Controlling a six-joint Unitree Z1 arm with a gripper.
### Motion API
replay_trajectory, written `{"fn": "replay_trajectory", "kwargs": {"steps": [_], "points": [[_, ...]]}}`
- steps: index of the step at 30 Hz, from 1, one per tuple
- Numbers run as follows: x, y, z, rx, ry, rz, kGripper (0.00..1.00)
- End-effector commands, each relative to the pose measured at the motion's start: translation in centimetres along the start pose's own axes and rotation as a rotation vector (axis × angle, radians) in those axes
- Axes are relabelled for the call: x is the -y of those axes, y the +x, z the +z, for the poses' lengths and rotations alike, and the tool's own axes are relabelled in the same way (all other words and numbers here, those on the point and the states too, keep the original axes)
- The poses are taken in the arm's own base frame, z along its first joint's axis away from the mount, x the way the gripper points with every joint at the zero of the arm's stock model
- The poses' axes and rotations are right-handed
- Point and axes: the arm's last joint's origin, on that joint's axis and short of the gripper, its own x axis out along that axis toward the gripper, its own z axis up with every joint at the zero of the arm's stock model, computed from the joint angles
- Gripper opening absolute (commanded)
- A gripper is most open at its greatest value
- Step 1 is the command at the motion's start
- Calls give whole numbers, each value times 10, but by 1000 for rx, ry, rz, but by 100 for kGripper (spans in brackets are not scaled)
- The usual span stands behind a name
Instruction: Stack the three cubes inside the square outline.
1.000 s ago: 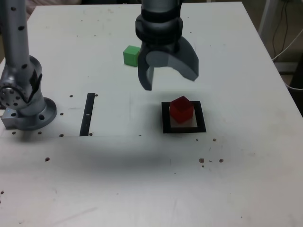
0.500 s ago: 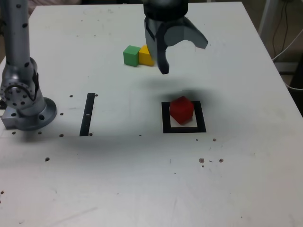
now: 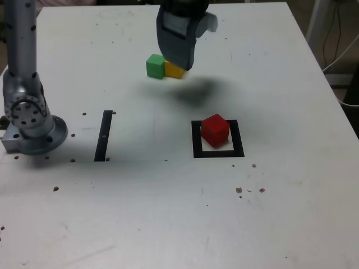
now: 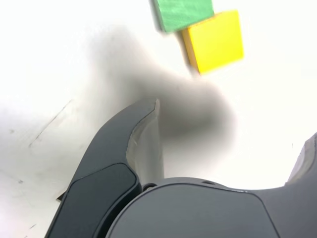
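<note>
Red cube [image 3: 215, 129] sitting inside square outline [image 3: 196, 140]. Green cube [image 3: 155, 66] touching yellow cube [image 3: 172, 70] on bench [image 3: 280, 84]. Gripper [image 3: 178, 47] hovering above them, fingers [image 4: 143, 144] standing apart, holding nothing.

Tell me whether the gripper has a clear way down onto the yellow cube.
Probably not quite: the open gripper hangs near the yellow cube, but the green cube touches one side, leaving little room there.

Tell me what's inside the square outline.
Only the red cube sits inside the square outline, on its white centre. The cube hides part of the far border.
</note>
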Motion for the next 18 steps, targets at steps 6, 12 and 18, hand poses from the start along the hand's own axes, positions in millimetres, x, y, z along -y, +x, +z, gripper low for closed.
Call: {"fn": "replay_trajectory", "kwargs": {"steps": [6, 12, 18], "points": [[-7, 22, 5, -31, -174, 46, 97], [0, 24, 5, -79, -298, 5, 95], [10, 25, 14, -92, -411, -23, 95]]}}
